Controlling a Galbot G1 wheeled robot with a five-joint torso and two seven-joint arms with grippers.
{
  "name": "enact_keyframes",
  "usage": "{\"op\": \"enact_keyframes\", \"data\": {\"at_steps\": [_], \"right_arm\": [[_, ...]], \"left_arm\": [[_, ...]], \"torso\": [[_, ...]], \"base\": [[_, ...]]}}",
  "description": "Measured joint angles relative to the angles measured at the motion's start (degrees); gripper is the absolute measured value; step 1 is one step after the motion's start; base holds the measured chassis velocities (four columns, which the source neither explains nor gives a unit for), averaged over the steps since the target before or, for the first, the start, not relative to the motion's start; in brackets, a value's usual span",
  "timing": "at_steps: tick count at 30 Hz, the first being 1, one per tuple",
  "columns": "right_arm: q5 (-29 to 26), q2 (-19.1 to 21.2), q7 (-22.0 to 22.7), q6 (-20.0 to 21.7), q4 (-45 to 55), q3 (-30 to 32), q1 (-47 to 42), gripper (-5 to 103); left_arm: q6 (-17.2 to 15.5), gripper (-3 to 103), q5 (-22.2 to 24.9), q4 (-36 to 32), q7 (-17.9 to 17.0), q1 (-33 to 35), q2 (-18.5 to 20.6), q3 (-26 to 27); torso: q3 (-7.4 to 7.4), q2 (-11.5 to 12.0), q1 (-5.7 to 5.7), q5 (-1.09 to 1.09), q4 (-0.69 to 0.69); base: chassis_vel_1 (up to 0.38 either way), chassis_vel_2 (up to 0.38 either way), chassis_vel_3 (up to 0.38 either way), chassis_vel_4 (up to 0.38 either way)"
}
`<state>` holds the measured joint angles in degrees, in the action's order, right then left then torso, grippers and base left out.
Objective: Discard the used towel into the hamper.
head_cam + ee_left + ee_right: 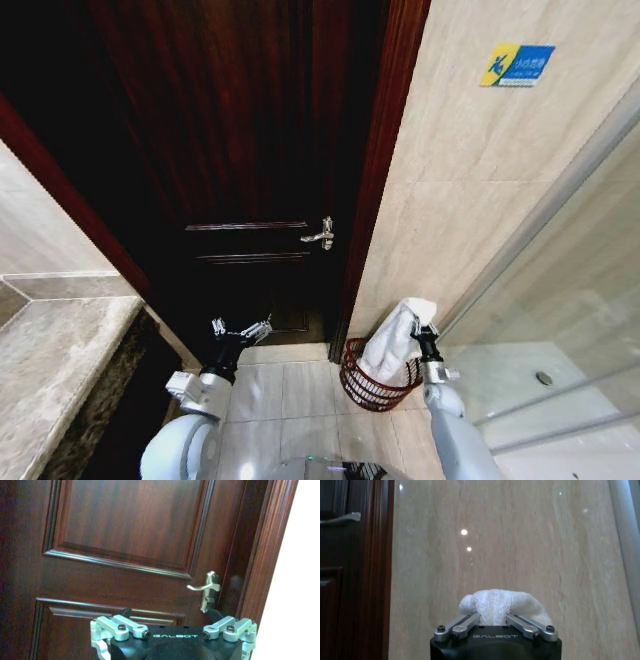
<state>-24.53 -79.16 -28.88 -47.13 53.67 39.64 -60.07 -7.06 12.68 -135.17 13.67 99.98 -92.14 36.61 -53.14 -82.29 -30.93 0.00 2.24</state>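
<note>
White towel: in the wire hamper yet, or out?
Out: white towel hangs from the right gripper, shut on it, over the red-brown wire hamper.

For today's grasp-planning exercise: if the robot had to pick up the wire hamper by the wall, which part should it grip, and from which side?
Probably the top rim of the hamper, from above on its door-side arc. The rim is a thin ring that fingers can straddle. The towel, held by the right gripper, drapes over the wall-side part; the left gripper is open nearby.
</note>
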Motion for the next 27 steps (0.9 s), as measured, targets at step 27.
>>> {"op": "enact_keyframes", "data": {"at_steps": [27], "right_arm": [[2.55, -0.48, -2.64, -0.08, -20.78, 1.95, 5.62, 5]], "left_arm": [[0.00, 100, 0.00, 0.00, 0.00, 0.00, 0.00, 0.00]], "torso": [[0.00, 0.01, 0.00, 0.00, 0.00]], "base": [[0.000, 0.000, 0.000, 0.000]]}}
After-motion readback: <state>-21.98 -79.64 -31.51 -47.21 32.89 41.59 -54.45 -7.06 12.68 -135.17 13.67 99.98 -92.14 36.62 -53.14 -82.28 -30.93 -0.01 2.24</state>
